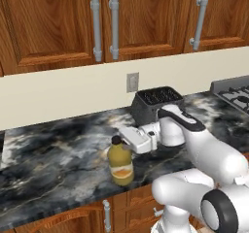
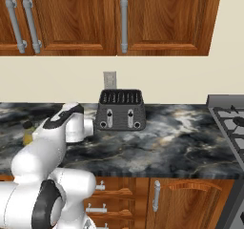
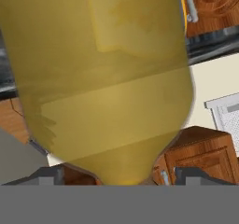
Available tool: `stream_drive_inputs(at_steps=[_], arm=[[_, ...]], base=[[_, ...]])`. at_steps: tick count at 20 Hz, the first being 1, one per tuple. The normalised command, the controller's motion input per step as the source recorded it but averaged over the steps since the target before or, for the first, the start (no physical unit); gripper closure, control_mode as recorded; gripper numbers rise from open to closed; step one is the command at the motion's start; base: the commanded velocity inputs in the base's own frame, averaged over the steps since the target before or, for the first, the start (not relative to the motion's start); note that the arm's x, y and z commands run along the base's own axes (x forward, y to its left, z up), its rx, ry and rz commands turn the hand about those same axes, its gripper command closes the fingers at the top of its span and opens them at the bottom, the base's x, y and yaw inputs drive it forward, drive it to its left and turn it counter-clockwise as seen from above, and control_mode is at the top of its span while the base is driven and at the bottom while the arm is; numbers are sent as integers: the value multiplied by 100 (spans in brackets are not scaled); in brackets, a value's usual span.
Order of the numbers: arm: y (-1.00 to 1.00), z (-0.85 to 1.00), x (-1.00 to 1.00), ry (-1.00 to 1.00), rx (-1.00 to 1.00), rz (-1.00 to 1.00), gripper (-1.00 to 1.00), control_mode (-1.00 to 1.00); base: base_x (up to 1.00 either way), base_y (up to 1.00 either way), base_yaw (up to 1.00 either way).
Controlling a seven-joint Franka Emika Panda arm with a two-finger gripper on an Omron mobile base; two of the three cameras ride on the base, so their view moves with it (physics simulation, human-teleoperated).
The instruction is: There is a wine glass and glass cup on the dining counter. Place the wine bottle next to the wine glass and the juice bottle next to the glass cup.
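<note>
Wood cabinets point(image 1: 58, 23) above cream wall point(image 1: 58, 98), marbled counter point(image 1: 53, 154).

Both my base cameras look forward-down over my arm at the marbled tabletop point(image 1: 58, 149), sharing the toaster point(image 1: 154, 102). Hand camera sits very near the juice bottle point(image 3: 102, 78), tips at 6 o'clock.

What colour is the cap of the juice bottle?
Black. The juice bottle holds yellow-orange liquid, and its small cap shows best in the left base view.

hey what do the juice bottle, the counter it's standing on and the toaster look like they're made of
Juice bottle: clear glass or plastic, since the yellow liquid shows through; black cap. Counter: polished stone, with black-grey-white marbling. Toaster: dark, likely metal or plastic, matte finish.
</note>
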Motion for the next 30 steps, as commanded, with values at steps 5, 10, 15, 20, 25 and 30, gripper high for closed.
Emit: stream_drive_inputs(at_steps=[5,10,15,20,25,30], arm=[[-69,76,-39,-1,1,0,100,-100],[-77,100,-40,-8,0,1,100,-100],[-70,100,-51,-13,0,0,100,-100],[-69,91,-41,-7,5,2,100,-100],[-24,16,-31,0,4,5,100,100],[0,0,0,0,0,0,100,100]], base=[[0,0,0],[0,0,0],[0,0,0],[0,0,0],[-7,0,1],[-21,-4,-6]])
